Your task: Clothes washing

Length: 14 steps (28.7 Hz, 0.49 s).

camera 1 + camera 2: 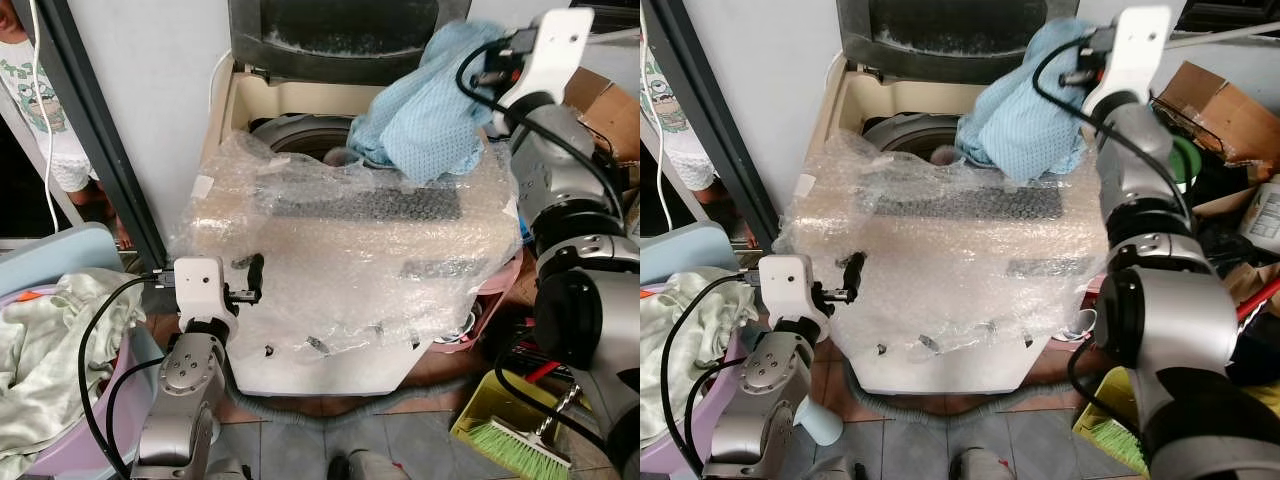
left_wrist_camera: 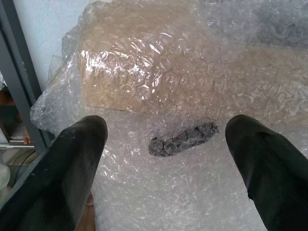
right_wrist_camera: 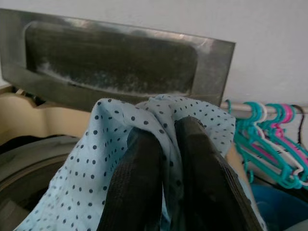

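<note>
Bubble wrap (image 1: 350, 240) is draped over the washing machine (image 1: 240, 110), lid (image 1: 330, 30) up. A light blue dotted garment (image 1: 425, 105) is pinched in the right gripper (image 3: 166, 159), hanging just above and right of the drum opening (image 1: 300, 135), so it probably needs shifting left. The left gripper (image 2: 166, 159) is held apart, empty.

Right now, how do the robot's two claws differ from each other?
The right gripper is raised above the washing machine, shut on a light blue dotted cloth; the left gripper sits low, open and empty, facing the bubble wrap on the machine's front. Both have two long black fingers.
</note>
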Motion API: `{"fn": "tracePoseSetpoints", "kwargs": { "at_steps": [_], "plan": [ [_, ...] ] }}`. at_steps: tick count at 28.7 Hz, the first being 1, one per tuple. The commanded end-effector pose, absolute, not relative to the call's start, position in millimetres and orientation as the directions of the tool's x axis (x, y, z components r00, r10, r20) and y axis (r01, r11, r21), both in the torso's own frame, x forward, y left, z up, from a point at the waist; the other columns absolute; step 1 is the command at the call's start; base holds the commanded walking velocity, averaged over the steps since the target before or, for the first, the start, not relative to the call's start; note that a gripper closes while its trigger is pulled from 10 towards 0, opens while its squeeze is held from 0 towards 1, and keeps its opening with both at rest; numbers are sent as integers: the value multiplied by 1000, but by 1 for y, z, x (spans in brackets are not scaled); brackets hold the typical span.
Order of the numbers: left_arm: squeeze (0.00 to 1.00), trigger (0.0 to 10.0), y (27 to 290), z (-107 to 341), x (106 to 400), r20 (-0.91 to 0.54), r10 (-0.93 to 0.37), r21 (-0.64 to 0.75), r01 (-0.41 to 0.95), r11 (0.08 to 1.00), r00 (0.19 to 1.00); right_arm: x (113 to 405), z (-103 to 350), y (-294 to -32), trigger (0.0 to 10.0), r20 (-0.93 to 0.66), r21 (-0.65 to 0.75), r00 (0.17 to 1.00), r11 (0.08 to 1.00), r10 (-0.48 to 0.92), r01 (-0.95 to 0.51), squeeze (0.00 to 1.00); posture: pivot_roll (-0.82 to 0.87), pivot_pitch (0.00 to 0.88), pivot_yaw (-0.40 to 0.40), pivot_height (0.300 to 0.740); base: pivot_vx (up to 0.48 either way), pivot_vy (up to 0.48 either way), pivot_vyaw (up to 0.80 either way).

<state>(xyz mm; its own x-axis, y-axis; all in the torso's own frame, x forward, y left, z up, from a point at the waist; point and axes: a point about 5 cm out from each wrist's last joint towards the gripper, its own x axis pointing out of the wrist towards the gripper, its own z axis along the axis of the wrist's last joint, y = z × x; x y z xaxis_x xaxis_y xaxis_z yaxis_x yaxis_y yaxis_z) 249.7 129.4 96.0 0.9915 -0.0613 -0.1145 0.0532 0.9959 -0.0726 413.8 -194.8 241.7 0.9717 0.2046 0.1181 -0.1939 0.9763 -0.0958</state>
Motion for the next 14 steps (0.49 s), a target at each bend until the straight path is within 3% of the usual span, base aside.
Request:
{"fn": "tracePoseSetpoints", "kwargs": {
  "at_steps": [1, 3, 8, 14],
  "plan": [
    [0, 10000, 129, 95, 250, -126, -65, -68, 57, 996, 990, 413, 247, -189, 10000, 131, -129, 954, 959, 270, -254, 1000, 12, 0, -34, 740, 0, 0, 0],
    [0, 10000, 129, 94, 252, -129, -63, -65, 55, 996, 990, 407, 231, -183, 10000, 81, -224, 932, 918, 354, -329, 1000, 2, 0, -30, 740, 0, 0, 0],
    [0, 10000, 131, 92, 253, -154, -23, -73, 12, 997, 988, 396, 217, -180, 10000, 90, -273, 910, 888, 405, -369, 1000, 1, 0, -32, 740, 0, 0, 0],
    [0, 10000, 134, 92, 250, -154, -14, -63, 5, 998, 988, 371, 209, -167, 10000, 222, -154, 901, 926, 372, -344, 1000, 14, 0, -36, 740, 0, 85, 0]
  ]
}}
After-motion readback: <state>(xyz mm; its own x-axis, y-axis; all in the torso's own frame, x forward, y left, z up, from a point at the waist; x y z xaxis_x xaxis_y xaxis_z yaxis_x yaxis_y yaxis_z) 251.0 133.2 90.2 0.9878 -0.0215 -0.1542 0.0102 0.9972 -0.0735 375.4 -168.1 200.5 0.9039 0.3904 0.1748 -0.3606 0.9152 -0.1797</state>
